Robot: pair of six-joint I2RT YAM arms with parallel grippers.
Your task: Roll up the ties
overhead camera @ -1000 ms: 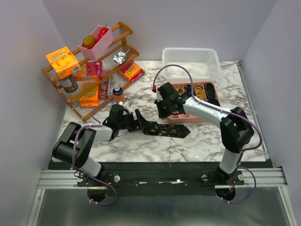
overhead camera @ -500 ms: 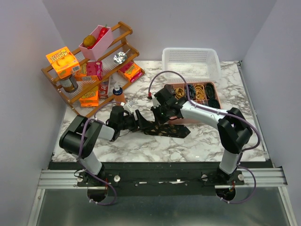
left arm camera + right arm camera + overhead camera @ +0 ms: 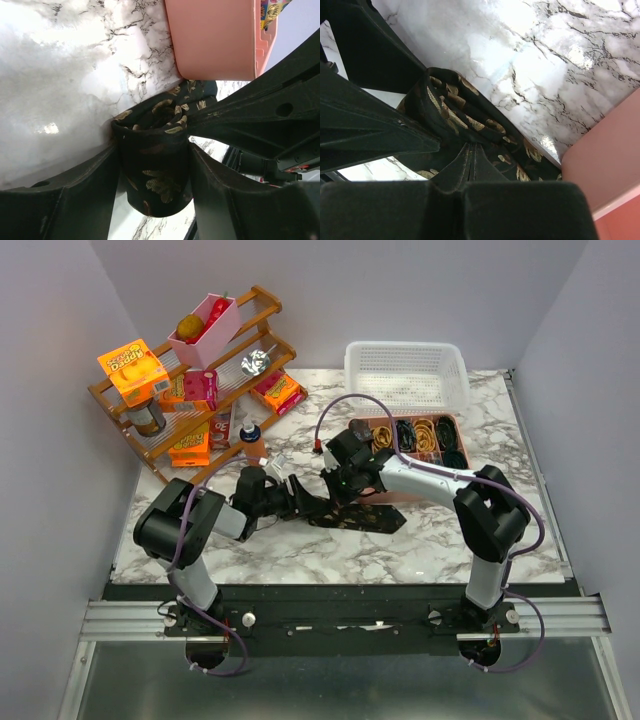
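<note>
A black tie (image 3: 365,518) with a gold pattern lies on the marble, its left end rolled into a coil. In the left wrist view that coil (image 3: 160,185) fills the gap between my left gripper's (image 3: 152,150) fingers, which touch it on both sides. In the top view the left gripper (image 3: 303,504) reaches in from the left. My right gripper (image 3: 333,492) comes from the right, shut. In the right wrist view its joined tips (image 3: 471,150) rest against the coiled fabric (image 3: 450,107). Rolled ties (image 3: 420,433) sit in the pink tray (image 3: 400,492).
The pink tray's wall (image 3: 215,40) stands just beyond the coil, also near my right gripper (image 3: 615,165). A white basket (image 3: 407,370) stands behind it. A wooden rack (image 3: 190,390) with boxes fills the back left, a small bottle (image 3: 250,440) in front of it.
My left gripper's fingers have narrowed onto the coil. My right gripper has moved left and down from beside the pink tray to the coil.
</note>
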